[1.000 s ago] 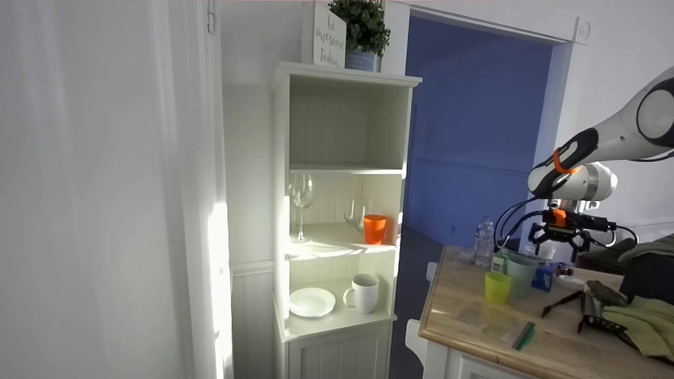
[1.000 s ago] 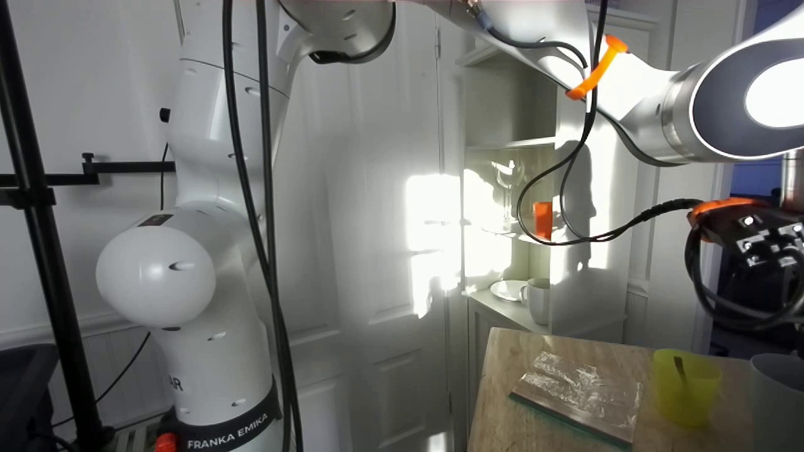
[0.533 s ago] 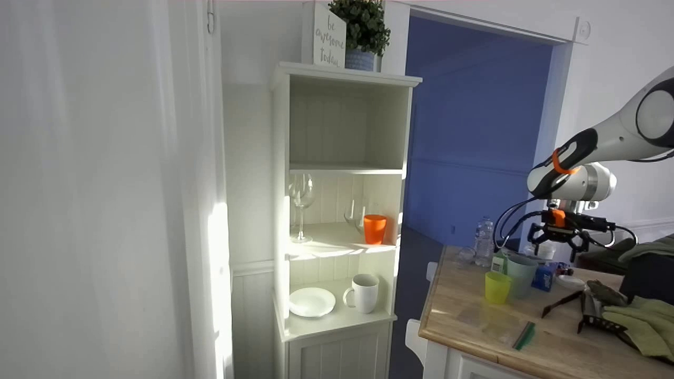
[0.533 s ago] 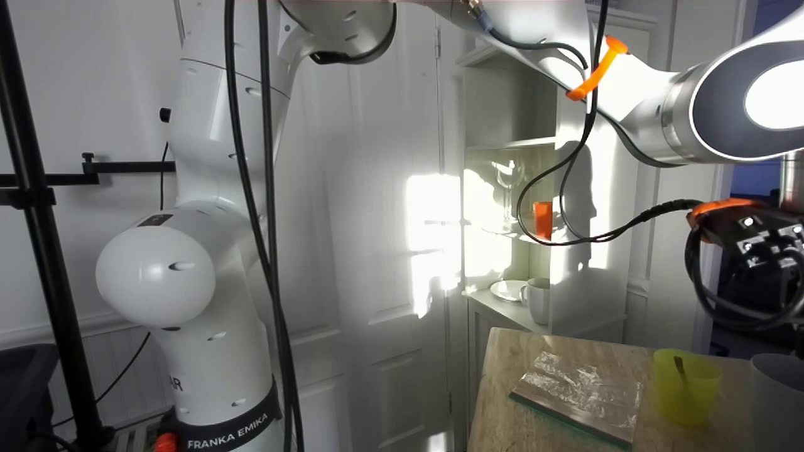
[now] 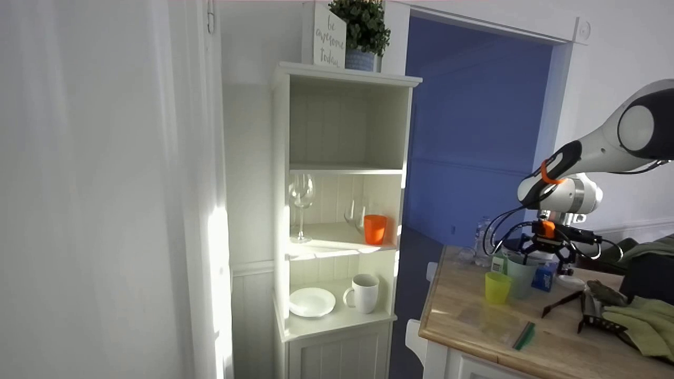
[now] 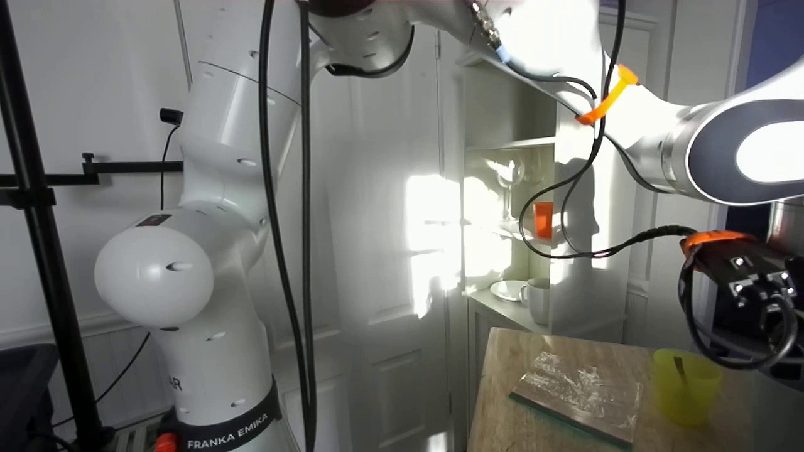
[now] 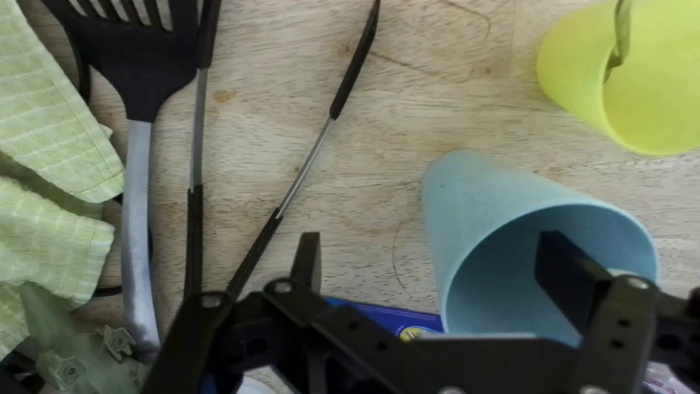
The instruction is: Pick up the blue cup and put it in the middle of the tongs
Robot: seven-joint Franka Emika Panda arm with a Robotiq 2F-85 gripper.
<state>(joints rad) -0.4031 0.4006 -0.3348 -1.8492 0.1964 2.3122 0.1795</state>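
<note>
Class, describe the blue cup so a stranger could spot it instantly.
In an exterior view, find the wood-topped table, right of the white shelf unit. There, the blue cup stands between a yellow-green cup and a dark blue box. Pale blue distinguishes it from that cup, its round mouth from the box.

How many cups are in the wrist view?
2: the blue cup, right of centre, and the yellow-green cup, cut off at the upper right. The end effector covers part of the bottom, so another may be hidden.
</note>
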